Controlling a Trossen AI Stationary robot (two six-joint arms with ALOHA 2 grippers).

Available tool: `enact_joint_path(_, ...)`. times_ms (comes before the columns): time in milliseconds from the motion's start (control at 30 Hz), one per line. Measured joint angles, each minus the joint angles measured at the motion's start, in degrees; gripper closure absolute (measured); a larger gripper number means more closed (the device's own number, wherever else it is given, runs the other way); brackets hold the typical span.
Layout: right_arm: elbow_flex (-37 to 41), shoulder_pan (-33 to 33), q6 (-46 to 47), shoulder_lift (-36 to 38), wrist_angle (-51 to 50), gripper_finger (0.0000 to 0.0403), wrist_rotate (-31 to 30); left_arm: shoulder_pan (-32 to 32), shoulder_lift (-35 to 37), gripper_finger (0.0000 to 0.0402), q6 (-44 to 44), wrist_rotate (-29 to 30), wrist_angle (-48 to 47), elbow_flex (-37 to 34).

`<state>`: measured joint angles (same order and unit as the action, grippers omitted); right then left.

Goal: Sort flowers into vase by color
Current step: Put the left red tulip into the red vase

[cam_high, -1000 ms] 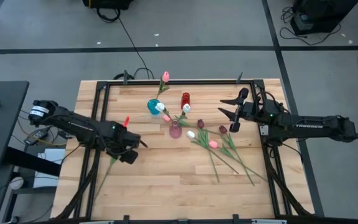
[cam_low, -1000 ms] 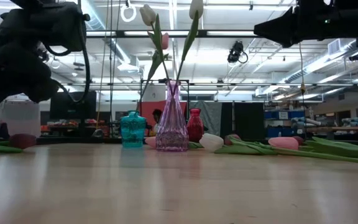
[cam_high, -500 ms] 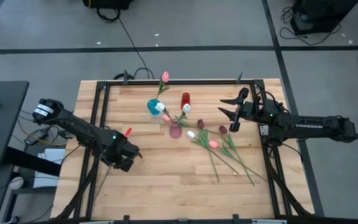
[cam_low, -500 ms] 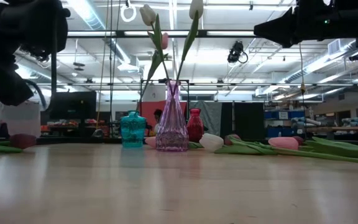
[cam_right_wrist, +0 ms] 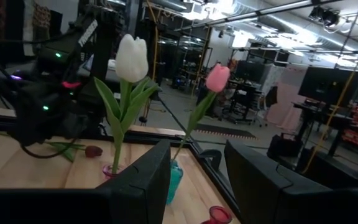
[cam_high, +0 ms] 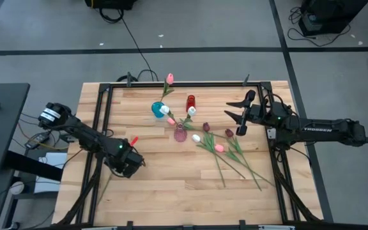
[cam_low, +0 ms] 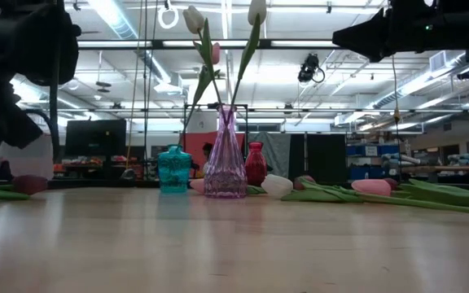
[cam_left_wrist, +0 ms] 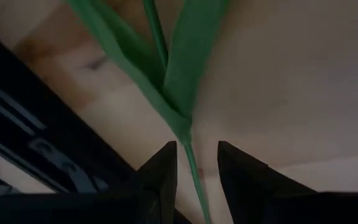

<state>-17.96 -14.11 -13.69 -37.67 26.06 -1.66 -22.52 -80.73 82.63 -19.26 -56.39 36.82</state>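
Observation:
My left gripper (cam_high: 128,165) (cam_left_wrist: 194,149) hangs low over the table's left near part, open by a narrow gap. A tulip lies there. Its thin green stem (cam_left_wrist: 193,174) runs between the two fingers, its leaves (cam_left_wrist: 166,68) lie just ahead, and its maroon head (cam_low: 29,184) rests on the wood. My right gripper (cam_high: 238,118) (cam_right_wrist: 194,186) hovers open over the far right. The pink vase (cam_high: 180,133) holds two white tulips (cam_low: 194,18). The teal vase (cam_high: 157,110) holds a pink tulip (cam_high: 169,78). The red vase (cam_high: 190,102) stands beside them.
Several loose tulips lie right of the vases: white (cam_high: 197,137), maroon (cam_high: 206,127), pink (cam_high: 219,147) and maroon (cam_high: 229,133), with stems (cam_high: 241,163) running toward the near right. Black frame rails (cam_high: 98,128) border the table's left and right sides.
My left gripper has moved toward the table's near edge, along the lying tulip. In the low view its arm has drifted to the left. The flowers and vases have stayed where they were.

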Motion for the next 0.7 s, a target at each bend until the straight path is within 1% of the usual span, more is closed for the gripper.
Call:
enact_joint_path(67,-0.02,0.04,0.00,0.00,0.13,0.0238,0.41,0.00,0.00,0.0285,-0.11,-0.20,0.28,-1.46)
enact_joint_path(200,-0.02,0.04,0.00,0.00,0.11,0.0238,0.36,0.00,0.18,0.0308,-0.11,-3.81,5.87,-5.48)
enact_joint_path(267,-0.02,0.04,0.00,0.00,0.11,0.0238,0.32,0.04,0.30,0.0327,-0.18,-4.31,8.19,-6.82)
enact_joint_path(367,-0.02,0.04,0.00,0.00,0.21,0.0238,0.25,0.15,0.20,0.0374,-1.72,-3.91,8.52,-6.49)
enact_joint_path(433,-0.02,0.04,0.00,0.00,0.26,0.0238,0.23,0.07,0.14,0.0390,-2.67,-2.54,7.76,-5.64)
enact_joint_path(533,-0.02,0.04,0.04,0.00,0.27,0.0238,0.23,0.02,-0.11,0.0392,-4.08,0.04,5.60,-3.84)
enact_joint_path(633,-0.02,0.04,0.51,0.00,0.24,0.0238,0.25,0.13,-0.07,0.0396,-4.98,7.20,2.14,-0.71)
enact_joint_path(700,0.00,0.04,0.66,0.00,0.22,0.0238,0.25,0.19,0.65,0.0397,-5.68,10.84,-1.44,1.51)
